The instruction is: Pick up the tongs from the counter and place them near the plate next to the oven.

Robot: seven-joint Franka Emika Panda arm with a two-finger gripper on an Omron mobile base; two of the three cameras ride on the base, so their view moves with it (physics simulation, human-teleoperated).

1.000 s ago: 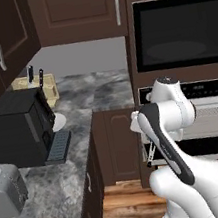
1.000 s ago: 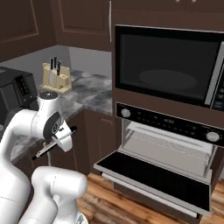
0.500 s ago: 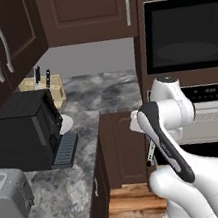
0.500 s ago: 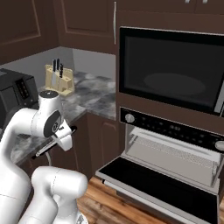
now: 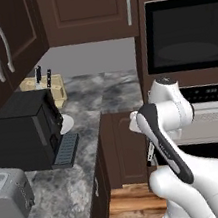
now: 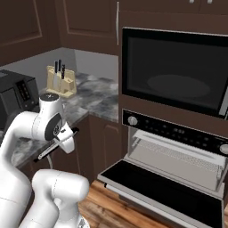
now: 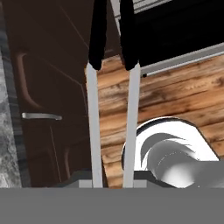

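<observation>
Change since earlier: both base views had shifted as a whole, so my base had driven; the coffee machine (image 5: pixel 26 130) and knife block (image 5: pixel 46 87) sat further right in the left base view than before, and my arm kept the same folded pose.
Jaws: my gripper (image 7: pixel 113 183) was shut on the tongs (image 7: pixel 111 87), the two silvery arms running up the middle of the hand view to their black tips near the top edge.
Tongs elsewhere: in the right base view they showed as a thin pale stick (image 6: pixel 52 149) at left of centre, jutting from my hand, off the worktop (image 5: pixel 87 104) and above the wooden floor (image 7: pixel 175 100).
Plate: a small white plate (image 5: pixel 66 123) lay on the worktop at centre left of the left base view, just beside the coffee machine and partly hidden by it.
Oven: the oven (image 6: pixel 178 160) filled the right of the right base view, its door hanging open.
Step in hand: I judged this the carry, with the pick-up done and the placing not yet begun.
Next move: I would need to swing the tongs up over the worktop edge, lower them onto bare stone near the plate, then open the jaws.
</observation>
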